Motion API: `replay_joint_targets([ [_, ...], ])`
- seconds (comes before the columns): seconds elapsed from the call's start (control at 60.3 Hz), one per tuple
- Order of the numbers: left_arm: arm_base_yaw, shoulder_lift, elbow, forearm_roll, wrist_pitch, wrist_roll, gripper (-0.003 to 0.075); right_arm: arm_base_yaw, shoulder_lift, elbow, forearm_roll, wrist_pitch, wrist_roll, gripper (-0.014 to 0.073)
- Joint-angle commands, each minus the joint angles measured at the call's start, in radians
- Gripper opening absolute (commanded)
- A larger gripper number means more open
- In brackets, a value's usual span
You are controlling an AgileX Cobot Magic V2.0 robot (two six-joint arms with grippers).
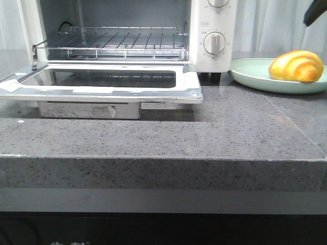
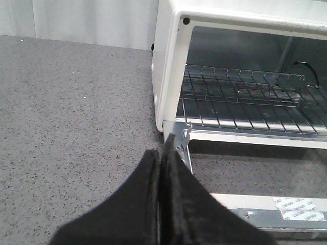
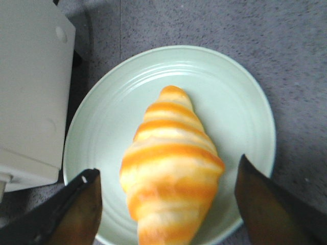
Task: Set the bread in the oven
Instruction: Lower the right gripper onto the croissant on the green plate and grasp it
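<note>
The bread [image 1: 296,66], a golden croissant-shaped roll with orange stripes, lies on a pale green plate [image 1: 250,76] to the right of the oven. The white oven [image 1: 207,30] stands at the back left with its glass door [image 1: 107,79] dropped open and its wire rack [image 1: 117,43] bare. In the right wrist view my right gripper [image 3: 168,173] is open above the bread [image 3: 171,163], one finger on each side, apart from it. Only its dark tip [image 1: 315,13] shows in the front view. My left gripper [image 2: 164,153] is shut and empty, in front of the oven.
The oven and plate [image 3: 230,107] stand on a speckled grey stone counter [image 1: 204,132] with a stepped front edge. The oven's right side wall [image 3: 30,87] is close to the plate. A pale curtain hangs behind.
</note>
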Motion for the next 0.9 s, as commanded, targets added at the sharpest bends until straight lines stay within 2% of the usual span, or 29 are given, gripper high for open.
replay_joint_targets([
  [0.0, 0.002, -0.001, -0.027, -0.001, -0.077, -0.01, -0.002, -0.007, 0.027, -0.078, 0.016, -0.032, -0.002, 0.0581],
  [0.414, 0.002, -0.001, -0.027, -0.001, -0.077, -0.01, -0.002, -0.007, 0.138, -0.119, 0.017, 0.033, -0.002, 0.0565],
  [0.481, 0.002, -0.001, -0.027, -0.001, -0.077, -0.01, -0.002, -0.007, 0.138, -0.12, 0.017, 0.033, -0.002, 0.0505],
  [0.564, 0.002, -0.001, -0.027, -0.001, -0.077, -0.01, -0.002, -0.007, 0.138, -0.122, 0.017, 0.035, -0.002, 0.0388],
  [0.597, 0.002, -0.001, -0.027, -0.001, -0.077, -0.01, -0.002, -0.007, 0.138, -0.126, 0.017, 0.037, -0.002, 0.0311],
  [0.663, 0.002, -0.001, -0.027, -0.001, -0.077, -0.01, -0.002, -0.007, 0.138, -0.13, 0.017, 0.036, -0.002, 0.023],
  [0.746, 0.002, -0.001, -0.027, -0.001, -0.077, -0.01, -0.002, -0.007, 0.137, -0.137, 0.017, 0.038, -0.002, 0.0174],
  [0.878, 0.002, -0.001, -0.027, -0.001, -0.077, -0.01, -0.002, -0.007, 0.102, -0.138, 0.017, 0.038, -0.01, 0.0164],
])
